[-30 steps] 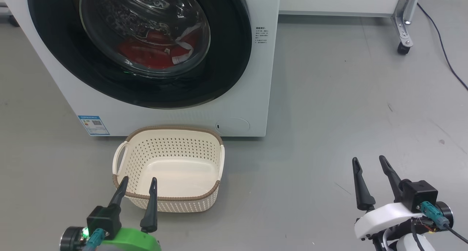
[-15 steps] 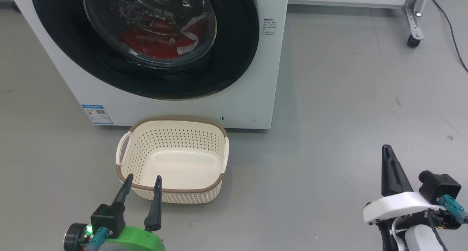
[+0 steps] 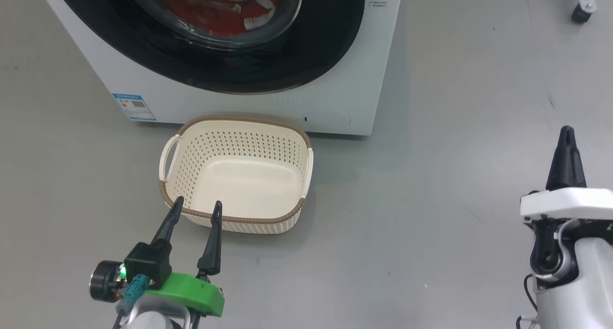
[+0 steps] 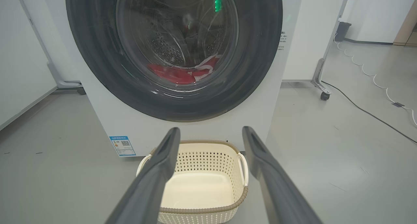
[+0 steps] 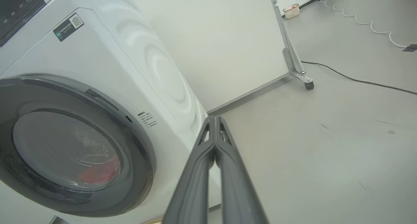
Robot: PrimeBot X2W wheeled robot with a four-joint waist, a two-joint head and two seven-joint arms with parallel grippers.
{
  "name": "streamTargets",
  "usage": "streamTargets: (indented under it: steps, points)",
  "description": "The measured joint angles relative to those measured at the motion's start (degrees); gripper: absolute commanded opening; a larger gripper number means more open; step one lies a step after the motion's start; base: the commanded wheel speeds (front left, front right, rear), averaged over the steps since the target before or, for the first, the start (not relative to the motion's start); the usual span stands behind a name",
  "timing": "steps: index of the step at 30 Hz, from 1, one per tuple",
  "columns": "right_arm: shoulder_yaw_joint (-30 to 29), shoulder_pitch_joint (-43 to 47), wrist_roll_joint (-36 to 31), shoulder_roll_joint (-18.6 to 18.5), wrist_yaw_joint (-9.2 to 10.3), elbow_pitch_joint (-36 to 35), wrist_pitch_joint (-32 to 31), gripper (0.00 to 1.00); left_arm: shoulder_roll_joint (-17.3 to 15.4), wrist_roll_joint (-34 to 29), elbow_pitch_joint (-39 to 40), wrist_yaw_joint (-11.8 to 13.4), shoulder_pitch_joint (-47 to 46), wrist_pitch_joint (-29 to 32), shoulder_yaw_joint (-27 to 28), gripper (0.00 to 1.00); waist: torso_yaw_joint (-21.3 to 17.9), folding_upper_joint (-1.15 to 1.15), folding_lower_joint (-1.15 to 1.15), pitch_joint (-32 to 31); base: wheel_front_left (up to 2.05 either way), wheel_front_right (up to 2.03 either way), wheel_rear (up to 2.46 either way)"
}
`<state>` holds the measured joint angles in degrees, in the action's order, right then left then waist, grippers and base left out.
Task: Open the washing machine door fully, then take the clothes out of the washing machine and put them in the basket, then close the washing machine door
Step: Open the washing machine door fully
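Cream basket (image 3: 249, 144) just beyond left gripper (image 3: 198, 202), seemingly apart

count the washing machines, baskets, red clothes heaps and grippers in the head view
washing machine: 1
basket: 1, nothing in it
clothes: 1 red heap behind the washing machine door; single garments cannot be told apart
grippers: 2, left gripper with jaws open, right gripper with jaws shut
total: 5
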<state>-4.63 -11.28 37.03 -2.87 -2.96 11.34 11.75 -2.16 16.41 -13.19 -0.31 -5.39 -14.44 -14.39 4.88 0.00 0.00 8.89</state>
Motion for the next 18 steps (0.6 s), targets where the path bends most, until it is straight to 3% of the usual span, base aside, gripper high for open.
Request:
streamTargets:
  steps: [10, 18]
  points:
    - [-5.5, -11.8, 10.8, -0.1, 0.16, -0.8, -6.4, 0.00, 0.0, 0.4, 1.6, -0.6, -4.3, 0.0, -2.6, 1.00, 2.5, 0.00, 0.00, 5.9, 0.00, 0.00, 0.00]
    - [-5.7, -22.7, 14.0, -1.1, 2.14, -2.0, -12.3, 0.00, 0.0, 1.2, 3.0, -0.6, -7.9, 0.0, -2.7, 1.00, 4.7, 0.00, 0.00, 11.2, 0.00, 0.00, 0.00]
